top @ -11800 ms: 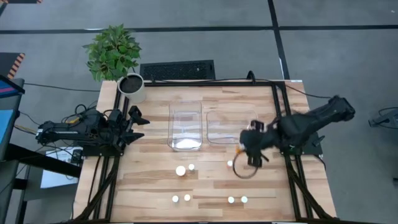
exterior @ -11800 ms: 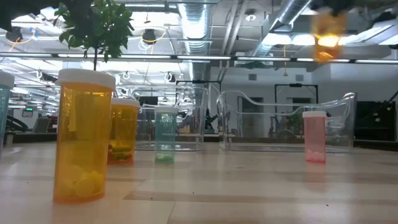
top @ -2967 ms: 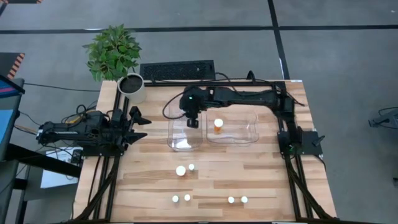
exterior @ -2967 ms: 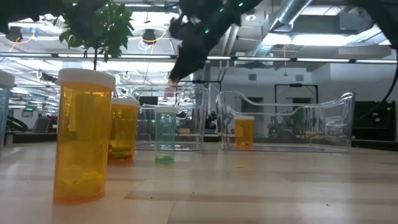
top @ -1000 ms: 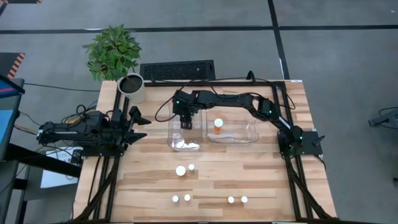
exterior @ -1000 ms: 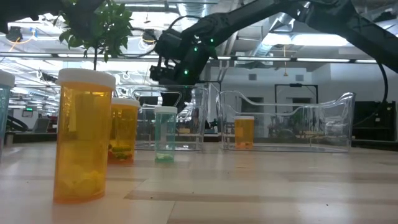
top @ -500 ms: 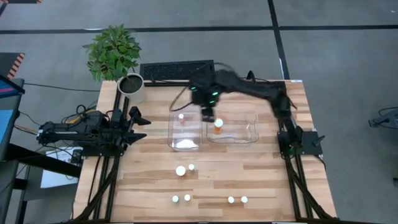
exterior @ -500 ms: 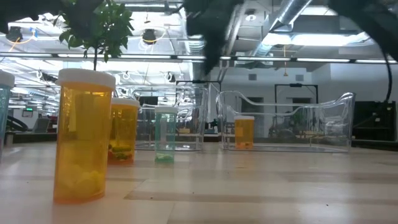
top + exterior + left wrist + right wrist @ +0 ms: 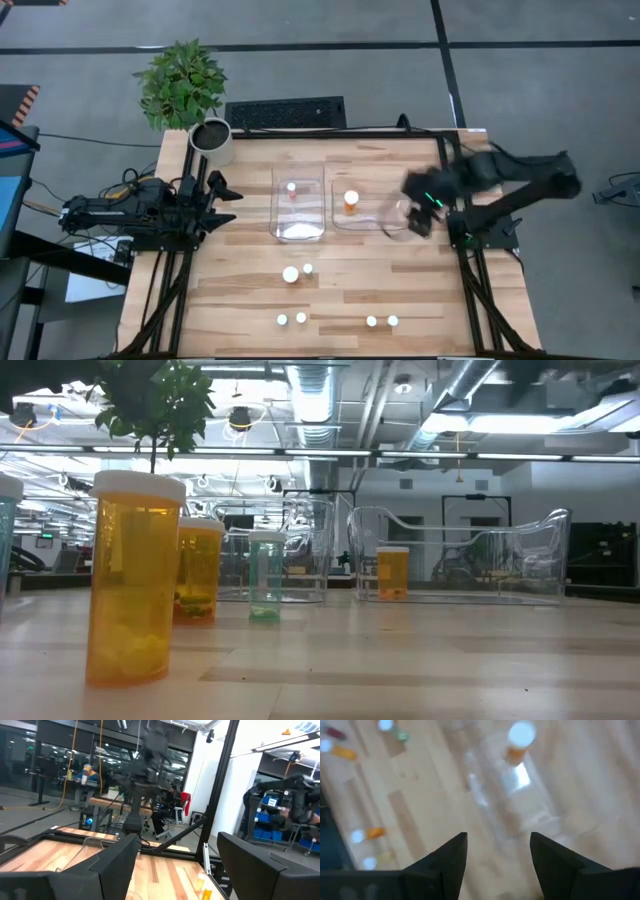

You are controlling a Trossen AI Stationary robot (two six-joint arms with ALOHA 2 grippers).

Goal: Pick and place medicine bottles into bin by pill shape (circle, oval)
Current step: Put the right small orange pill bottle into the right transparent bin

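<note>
Two clear plastic bins sit side by side at the middle of the wooden table (image 9: 240, 300), so that each pill shape has its own receptacle. The left bin (image 9: 298, 228) holds one small bottle with a white cap (image 9: 292, 188). The right bin (image 9: 340, 222) holds one orange bottle (image 9: 350, 201), standing upright near that bin's left wall.

Six medicine bottles remain unsorted on the near half of the table, all upright, with caps facing up, which gives a clean top-down approach. A larger bottle (image 9: 290, 274) stands just beside a smaller one (image 9: 308, 269). Nearer the front edge stand two pairs: one pair (image 9: 291, 319) to the left and one pair (image 9: 382, 321) to the right. In the low view, the closest of them is a large amber bottle (image 9: 132, 580), with a second amber bottle (image 9: 199, 570) and a pale green one (image 9: 265, 575) behind it.

The right gripper (image 9: 418, 218) hangs over the right end of the right bin. Its jaws stand apart and nothing is between them, as the right wrist view confirms: the dark fingers (image 9: 442, 857) frame bare table and bin. This posture suits travel toward the next bottle.

The left gripper (image 9: 222, 193) rests at the table's left edge, clear of the bins, jaws spread wide and empty. A potted plant (image 9: 190, 95) stands at the far left corner, outside the working area.
</note>
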